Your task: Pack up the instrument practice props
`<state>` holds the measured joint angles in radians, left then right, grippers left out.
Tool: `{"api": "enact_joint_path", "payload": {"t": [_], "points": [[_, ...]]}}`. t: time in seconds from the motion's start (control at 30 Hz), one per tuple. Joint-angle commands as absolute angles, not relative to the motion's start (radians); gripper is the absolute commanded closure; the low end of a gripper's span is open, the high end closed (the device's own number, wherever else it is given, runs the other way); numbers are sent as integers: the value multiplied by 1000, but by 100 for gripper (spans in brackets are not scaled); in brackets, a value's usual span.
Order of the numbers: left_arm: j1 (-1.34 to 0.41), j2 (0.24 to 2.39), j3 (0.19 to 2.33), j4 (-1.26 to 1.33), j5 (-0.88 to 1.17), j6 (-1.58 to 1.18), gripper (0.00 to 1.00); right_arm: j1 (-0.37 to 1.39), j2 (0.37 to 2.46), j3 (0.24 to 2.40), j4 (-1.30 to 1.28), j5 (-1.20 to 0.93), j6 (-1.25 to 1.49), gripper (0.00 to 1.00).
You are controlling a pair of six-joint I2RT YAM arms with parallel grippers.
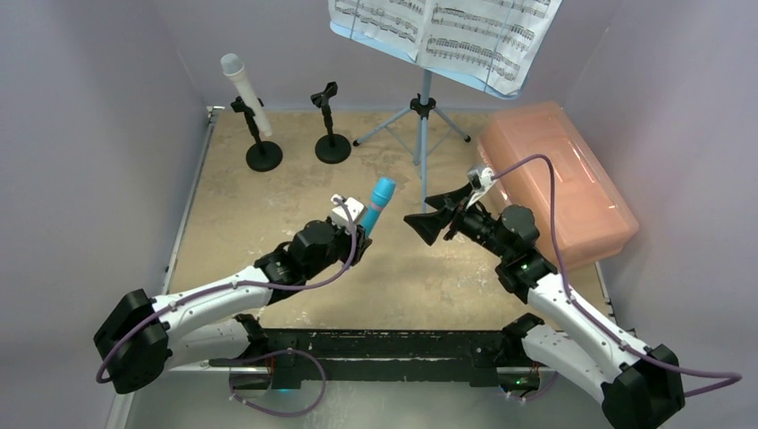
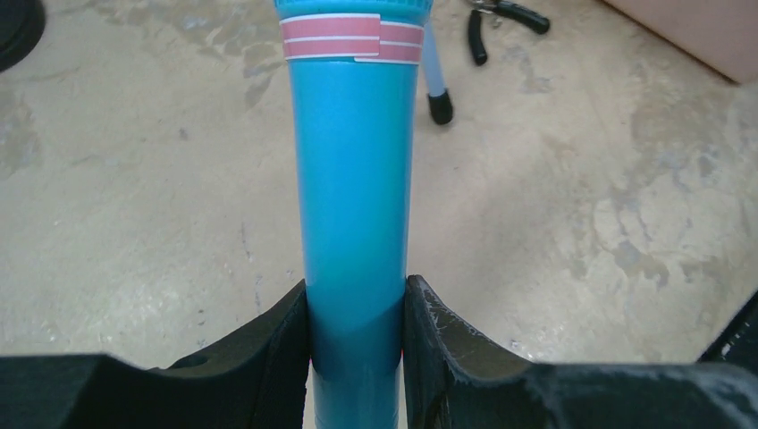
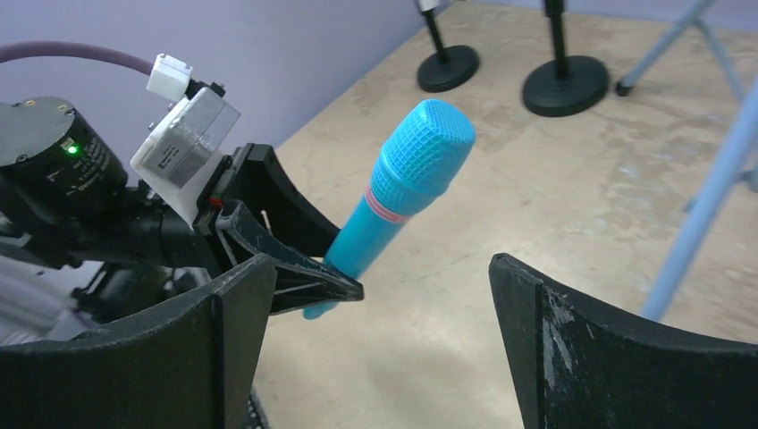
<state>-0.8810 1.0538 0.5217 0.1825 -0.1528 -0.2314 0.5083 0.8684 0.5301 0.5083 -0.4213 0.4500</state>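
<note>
My left gripper [image 1: 361,234] is shut on the lower handle of a blue toy microphone [image 1: 379,204] and holds it tilted, head up, above the table; in the left wrist view the pads [image 2: 286,349] clamp the handle [image 2: 357,179]. My right gripper [image 1: 427,220] is open and empty just right of it, with the microphone [image 3: 407,188] ahead of its jaws. A white microphone [image 1: 246,89] stands in a black holder [image 1: 264,156] at the back left. A second holder [image 1: 332,143] stands empty beside it. The light-blue music rack [image 1: 425,116] carries sheet-music pages [image 1: 447,31].
A pink translucent box [image 1: 559,179], lid shut, lies along the right side behind my right arm. Small black-handled pliers [image 2: 501,18] lie by a tripod leg [image 2: 436,89]. Purple walls close in the left, back and right.
</note>
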Motion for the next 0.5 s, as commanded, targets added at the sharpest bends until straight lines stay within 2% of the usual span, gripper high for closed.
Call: {"api": "enact_joint_path", "payload": {"t": [0.0, 0.1, 0.23, 0.47], "points": [[-816, 1107, 621, 103, -238, -289, 100, 505, 790, 499, 446, -236, 369, 7], [-701, 1151, 647, 67, -168, -314, 100, 505, 754, 481, 440, -177, 376, 7], [-578, 1223, 705, 19, -183, -310, 100, 510, 735, 479, 431, -133, 383, 3], [-435, 1442, 846, 14, -208, -312, 100, 554, 687, 479, 399, -33, 374, 2]]}}
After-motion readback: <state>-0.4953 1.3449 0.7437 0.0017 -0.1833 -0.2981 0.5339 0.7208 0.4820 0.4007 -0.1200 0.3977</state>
